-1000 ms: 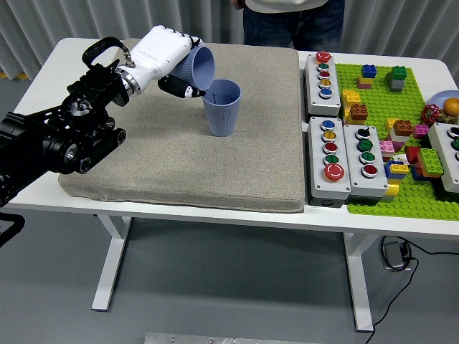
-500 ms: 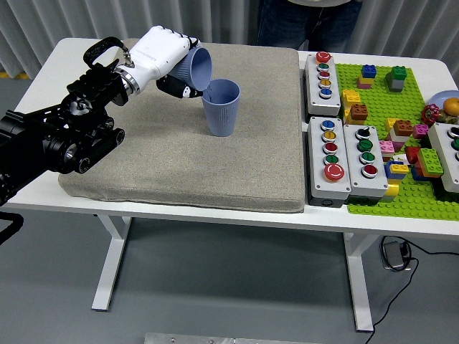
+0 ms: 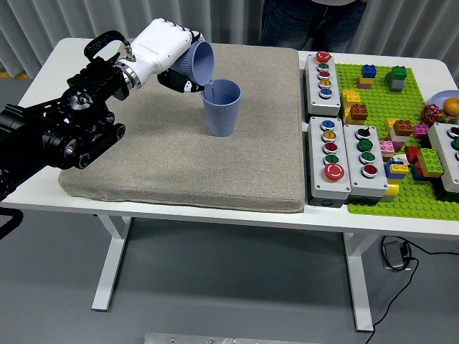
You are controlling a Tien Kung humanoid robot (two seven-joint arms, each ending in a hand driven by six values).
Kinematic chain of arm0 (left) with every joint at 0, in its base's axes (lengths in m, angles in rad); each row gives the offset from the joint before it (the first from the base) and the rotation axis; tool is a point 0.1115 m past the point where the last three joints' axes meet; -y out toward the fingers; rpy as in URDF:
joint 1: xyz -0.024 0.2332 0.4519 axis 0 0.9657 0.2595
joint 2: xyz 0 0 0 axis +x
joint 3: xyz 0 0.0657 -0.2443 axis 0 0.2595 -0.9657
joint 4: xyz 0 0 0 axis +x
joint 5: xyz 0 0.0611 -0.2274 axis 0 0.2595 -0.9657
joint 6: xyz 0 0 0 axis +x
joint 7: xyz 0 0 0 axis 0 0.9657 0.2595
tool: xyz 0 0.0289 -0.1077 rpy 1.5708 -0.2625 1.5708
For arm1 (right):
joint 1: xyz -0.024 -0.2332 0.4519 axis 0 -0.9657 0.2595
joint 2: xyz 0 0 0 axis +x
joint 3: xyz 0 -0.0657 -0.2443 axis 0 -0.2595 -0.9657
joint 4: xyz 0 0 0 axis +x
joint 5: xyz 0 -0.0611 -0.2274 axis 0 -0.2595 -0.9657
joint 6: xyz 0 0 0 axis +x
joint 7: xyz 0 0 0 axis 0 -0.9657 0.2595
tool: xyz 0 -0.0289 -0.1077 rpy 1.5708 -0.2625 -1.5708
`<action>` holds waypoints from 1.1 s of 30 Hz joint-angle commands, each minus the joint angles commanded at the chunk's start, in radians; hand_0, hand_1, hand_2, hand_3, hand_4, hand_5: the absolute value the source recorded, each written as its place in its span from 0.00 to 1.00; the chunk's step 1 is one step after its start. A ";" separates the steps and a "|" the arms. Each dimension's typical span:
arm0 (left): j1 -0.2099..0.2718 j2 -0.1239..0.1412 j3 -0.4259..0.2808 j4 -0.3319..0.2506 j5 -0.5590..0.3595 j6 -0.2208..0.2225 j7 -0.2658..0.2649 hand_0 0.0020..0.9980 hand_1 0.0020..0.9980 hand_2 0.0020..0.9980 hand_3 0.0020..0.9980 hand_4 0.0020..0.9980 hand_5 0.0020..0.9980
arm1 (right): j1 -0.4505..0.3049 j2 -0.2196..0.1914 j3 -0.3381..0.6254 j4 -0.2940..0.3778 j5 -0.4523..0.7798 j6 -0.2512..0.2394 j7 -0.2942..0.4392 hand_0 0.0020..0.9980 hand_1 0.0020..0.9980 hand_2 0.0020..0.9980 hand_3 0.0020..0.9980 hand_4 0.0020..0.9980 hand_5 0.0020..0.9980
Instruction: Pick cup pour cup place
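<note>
Gripping a blue cup in its curled white fingers, the left robot hand is held above the far left part of a grey mat, with the black arm reaching in from the left. The held cup is tipped on its side, its open mouth turned to the right and down, and its lip hangs just over the far left rim of a second blue cup. That second cup stands upright on the mat, just right of and nearer than the robot hand. Whether the two rims touch cannot be told. To the right of the mat, grey button boxes with coloured push buttons are laid in a row on the white bench, well apart from the cups. Further right a green baseplate carrying coloured building bricks is seen. Nothing stands between the robot hand and the upright cup. At the far side of the bench a person in dark trousers is partly visible before a grey curtain, and a cable is trailed across the grey floor.
</note>
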 joint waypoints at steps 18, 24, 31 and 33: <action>-0.015 -0.003 0.031 -0.009 0.051 0.012 0.014 0.48 0.47 0.53 0.54 0.81 0.28 | 0.001 -0.001 -0.005 0.000 0.000 -0.002 -0.001 0.69 0.66 0.60 0.60 0.00 0.25; -0.018 -0.002 0.039 -0.013 0.061 0.014 0.017 0.48 0.47 0.53 0.54 0.81 0.28 | -0.001 0.000 -0.004 0.000 0.000 -0.001 -0.001 0.69 0.66 0.60 0.60 0.00 0.25; -0.019 0.000 0.051 -0.011 0.076 0.017 0.025 0.48 0.47 0.53 0.53 0.81 0.28 | -0.006 0.000 -0.002 0.000 0.000 0.000 -0.002 0.69 0.66 0.60 0.60 0.00 0.25; -0.020 0.001 0.054 -0.012 0.086 0.019 0.028 0.48 0.47 0.53 0.53 0.81 0.28 | -0.008 0.000 -0.002 0.001 0.000 0.000 -0.002 0.69 0.66 0.60 0.60 0.00 0.25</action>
